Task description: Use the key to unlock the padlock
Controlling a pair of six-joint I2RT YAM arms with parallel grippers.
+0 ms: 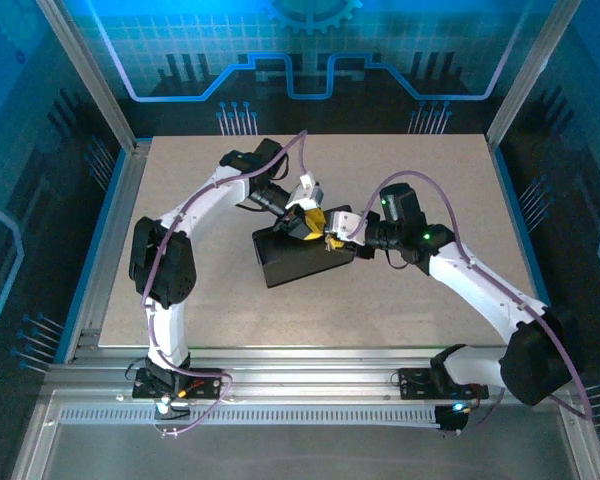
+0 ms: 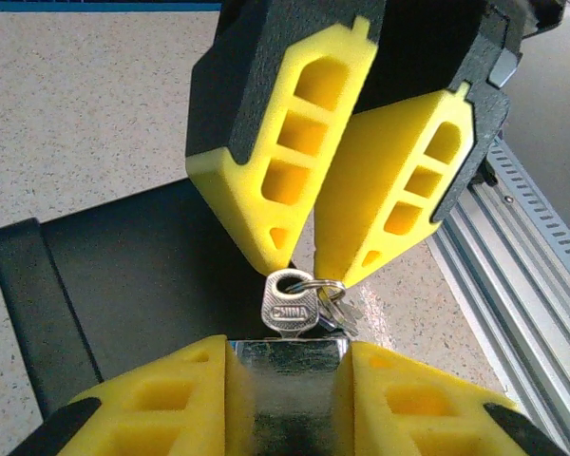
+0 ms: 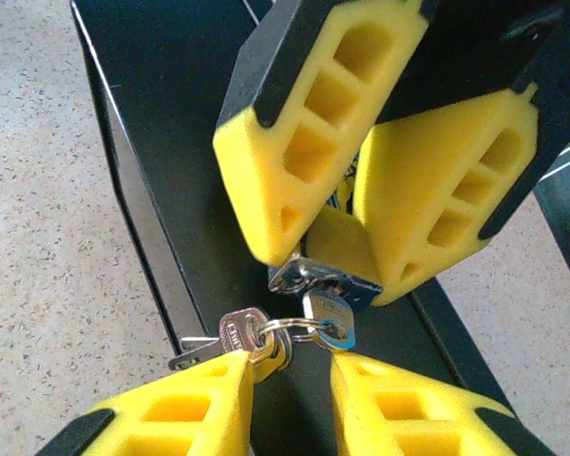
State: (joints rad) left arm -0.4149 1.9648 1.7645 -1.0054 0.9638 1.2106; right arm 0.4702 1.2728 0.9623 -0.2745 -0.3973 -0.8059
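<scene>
We see the left jaws clamped on the padlock [image 3: 323, 278], over the black box [image 3: 161, 114] on the bench [image 3: 38, 190]. The key [image 3: 327, 312] sits in the padlock's underside. Its ring and spare blades lie just at the tips of the right jaws, which stand slightly apart.
</scene>
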